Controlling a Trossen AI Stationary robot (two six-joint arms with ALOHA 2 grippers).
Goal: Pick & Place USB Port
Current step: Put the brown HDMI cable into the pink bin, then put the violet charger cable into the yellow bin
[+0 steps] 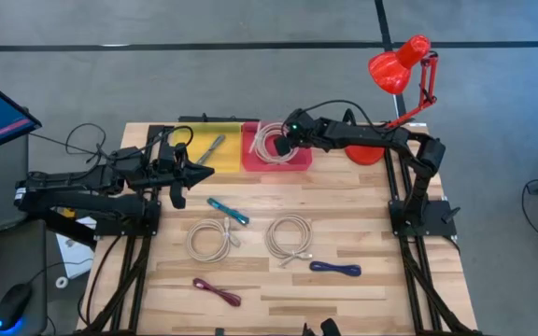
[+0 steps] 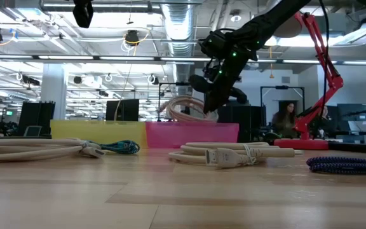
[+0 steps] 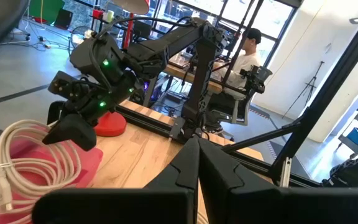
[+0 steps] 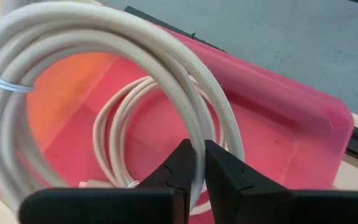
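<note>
Wooden counter (image 1: 362, 233) bears a pink tray (image 1: 299, 161), over which the right tool (image 4: 197, 163) pinches a cream cable coil (image 4: 104, 56) for dropping in, while the left tool (image 1: 204, 172), clenched empty, waits beside it.

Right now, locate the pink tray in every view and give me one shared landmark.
High view: pink tray at the table's far edge, centre.
Low view: mid-frame, behind the cables.
Left wrist view: lower left corner.
Right wrist view: fills the frame.
Shared landmark: the white cable coil in it.
</note>
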